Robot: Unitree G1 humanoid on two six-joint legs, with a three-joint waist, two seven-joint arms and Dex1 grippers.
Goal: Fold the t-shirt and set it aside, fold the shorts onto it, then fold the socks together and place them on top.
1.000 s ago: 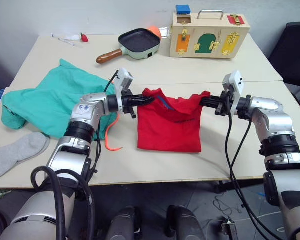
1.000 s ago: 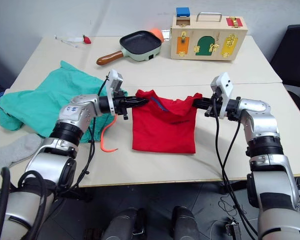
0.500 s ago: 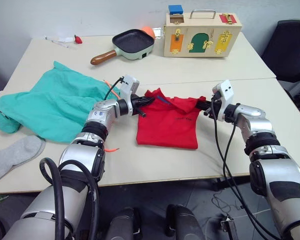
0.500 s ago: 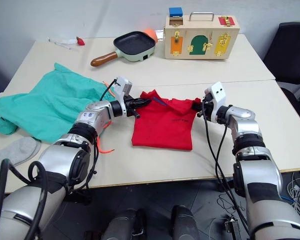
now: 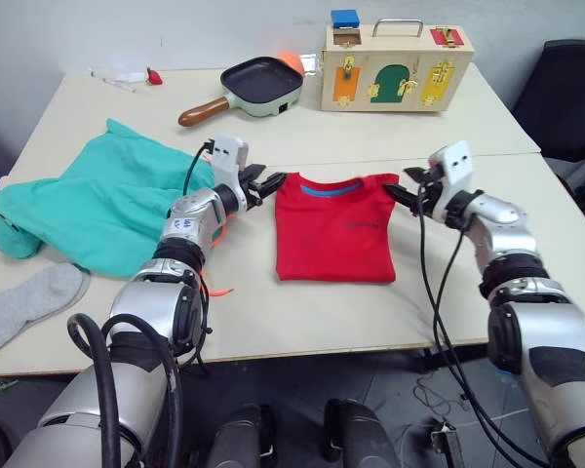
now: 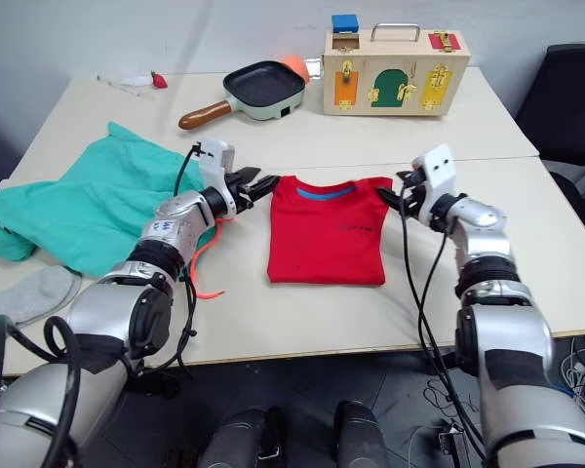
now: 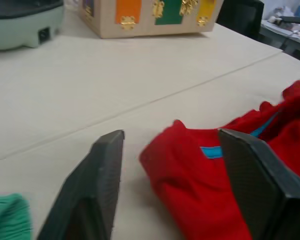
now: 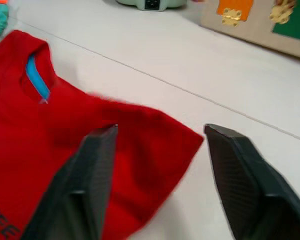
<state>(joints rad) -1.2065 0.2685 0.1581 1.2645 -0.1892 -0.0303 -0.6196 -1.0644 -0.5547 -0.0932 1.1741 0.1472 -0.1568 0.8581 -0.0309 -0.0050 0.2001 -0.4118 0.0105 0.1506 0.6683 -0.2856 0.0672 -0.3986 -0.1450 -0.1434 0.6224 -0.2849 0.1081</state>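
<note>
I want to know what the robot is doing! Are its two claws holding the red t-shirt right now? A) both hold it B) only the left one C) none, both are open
C: the left claw and right claw are both open, and the t-shirt lies on the table with its top corners still raised.

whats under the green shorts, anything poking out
An orange drawstring trails out from the right edge of the shorts onto the table. Whatever else lies beneath the fabric is covered. A grey sock lies apart, nearer the robot.
</note>
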